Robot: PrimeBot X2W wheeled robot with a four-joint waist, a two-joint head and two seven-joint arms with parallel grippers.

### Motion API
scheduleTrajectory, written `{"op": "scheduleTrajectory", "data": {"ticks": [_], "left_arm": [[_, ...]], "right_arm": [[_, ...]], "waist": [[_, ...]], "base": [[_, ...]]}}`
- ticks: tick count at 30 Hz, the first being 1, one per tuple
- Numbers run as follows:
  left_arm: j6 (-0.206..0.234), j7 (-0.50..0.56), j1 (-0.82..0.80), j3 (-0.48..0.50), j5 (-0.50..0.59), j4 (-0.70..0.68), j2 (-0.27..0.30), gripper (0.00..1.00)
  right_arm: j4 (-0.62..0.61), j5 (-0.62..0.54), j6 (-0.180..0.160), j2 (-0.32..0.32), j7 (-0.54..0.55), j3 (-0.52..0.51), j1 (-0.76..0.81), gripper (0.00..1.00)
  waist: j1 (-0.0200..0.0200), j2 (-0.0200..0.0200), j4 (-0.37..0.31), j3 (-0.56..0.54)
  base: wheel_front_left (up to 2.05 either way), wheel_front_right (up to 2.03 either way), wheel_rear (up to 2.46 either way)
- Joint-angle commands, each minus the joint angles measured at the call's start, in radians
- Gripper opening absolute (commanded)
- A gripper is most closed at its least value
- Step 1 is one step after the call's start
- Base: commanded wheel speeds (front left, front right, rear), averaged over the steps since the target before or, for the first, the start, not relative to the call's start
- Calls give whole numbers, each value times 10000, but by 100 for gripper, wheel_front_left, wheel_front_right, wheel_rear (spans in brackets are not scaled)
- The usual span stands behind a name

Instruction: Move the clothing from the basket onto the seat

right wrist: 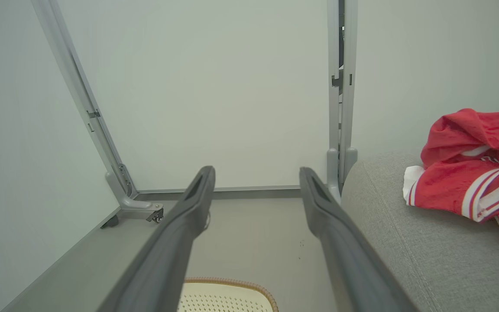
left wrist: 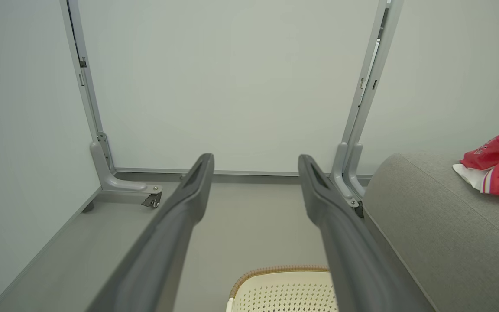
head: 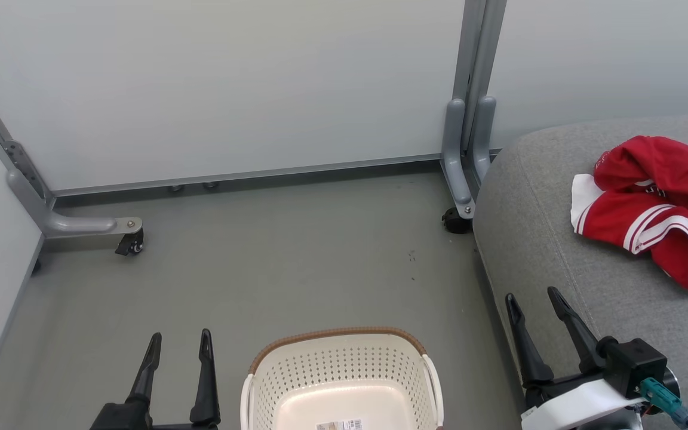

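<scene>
The one seat bears the clothing, a single red heap (separate garments cannot be counted). One basket stands on the floor, with no cloth in its visible part. Two grippers, the left gripper and the right gripper, are spread wide and hold nothing. A careless right-arm sweep could drag the heap off.

The red clothing, white-striped and trimmed, lies crumpled in a heap on the grey seat. The cream perforated basket with its brown rim stands upright on the floor beside the seat, empty but for a label.
</scene>
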Motion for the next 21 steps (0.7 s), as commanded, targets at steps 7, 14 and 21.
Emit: {"op": "scheduleTrajectory", "data": {"ticks": [7, 14, 21], "left_arm": [[-53, 7, 141, 47, 113, 79, 12, 100], [-115, 9, 172, 22, 246, 154, 12, 100], [-105, 57, -7, -52, -30, 584, -7, 0]], "right_arm": [[88, 11, -13, 37, -29, 15, 206, 100], [134, 22, -13, 36, -29, 57, 228, 100], [521, 262, 0, 60, 64, 22, 214, 0]], "waist": [[1, 0, -52, -49], [1, 0, -82, -86], [1, 0, -81, -75]], "base": [[0, 0, 0], [0, 0, 0], [0, 0, 0]]}}
